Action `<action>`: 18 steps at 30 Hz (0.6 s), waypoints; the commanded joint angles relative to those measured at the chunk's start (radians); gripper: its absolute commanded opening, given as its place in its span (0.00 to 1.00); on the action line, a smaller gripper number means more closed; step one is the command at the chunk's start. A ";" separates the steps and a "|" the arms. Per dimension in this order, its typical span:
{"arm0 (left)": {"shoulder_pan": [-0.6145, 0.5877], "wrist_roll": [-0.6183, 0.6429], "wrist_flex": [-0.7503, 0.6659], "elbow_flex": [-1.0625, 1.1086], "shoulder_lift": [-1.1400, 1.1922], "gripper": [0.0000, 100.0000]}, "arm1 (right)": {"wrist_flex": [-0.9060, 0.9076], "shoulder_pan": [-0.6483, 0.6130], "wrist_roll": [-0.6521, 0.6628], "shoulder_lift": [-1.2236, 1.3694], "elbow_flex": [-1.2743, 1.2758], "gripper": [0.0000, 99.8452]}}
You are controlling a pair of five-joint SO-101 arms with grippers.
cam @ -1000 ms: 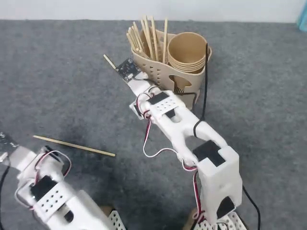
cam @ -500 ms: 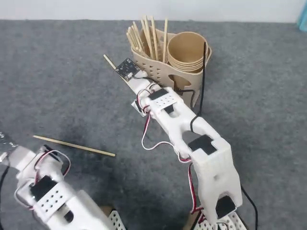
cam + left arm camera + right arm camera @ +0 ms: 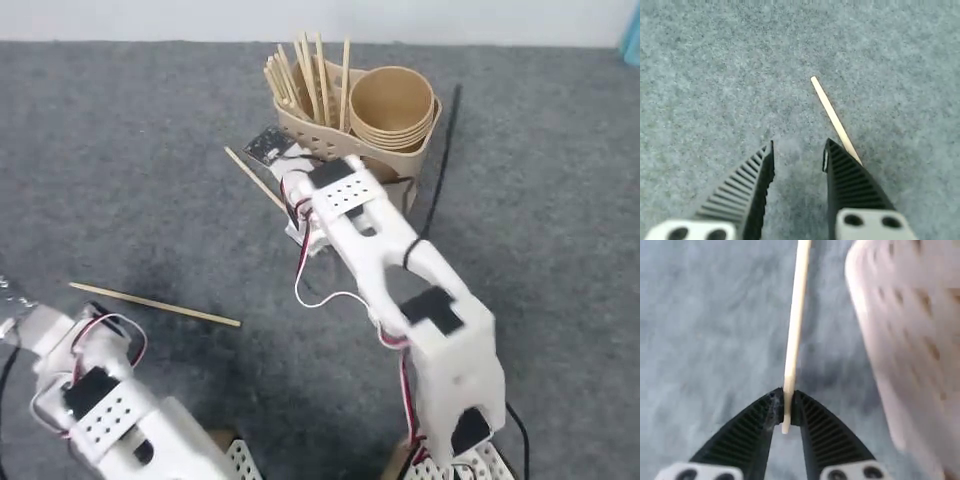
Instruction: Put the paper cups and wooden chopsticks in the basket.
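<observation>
The beige basket stands at the back of the grey carpet with several wooden chopsticks and stacked paper cups inside. My right gripper is shut on a chopstick beside the basket wall; from above, that held chopstick pokes out to the left of the right arm, just left of the basket. Another chopstick lies flat near the front left. My left gripper is open just above the carpet, one end of that loose chopstick by its fingertip.
Grey carpet covers the whole work area. A black cable runs from the right arm past the basket's right side. The left arm's white body sits at the front left corner.
The right arm has swung and shut its gripper on the chopstick, so its free end has moved back and down toward the arm. The loose chopstick and the left arm stayed put.
</observation>
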 commanded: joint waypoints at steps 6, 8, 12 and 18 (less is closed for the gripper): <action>0.000 0.006 -0.032 -0.005 -0.014 0.16 | 0.282 -0.004 0.055 -0.412 0.155 0.01; 0.000 0.006 -0.032 -0.005 -0.014 0.16 | 0.272 -0.004 0.078 -0.530 0.282 0.01; 0.000 0.005 -0.032 -0.005 -0.014 0.16 | 0.222 0.015 0.110 -0.796 0.559 0.01; -0.003 0.005 -0.031 -0.005 -0.014 0.16 | 0.148 0.220 0.301 -1.063 0.936 0.01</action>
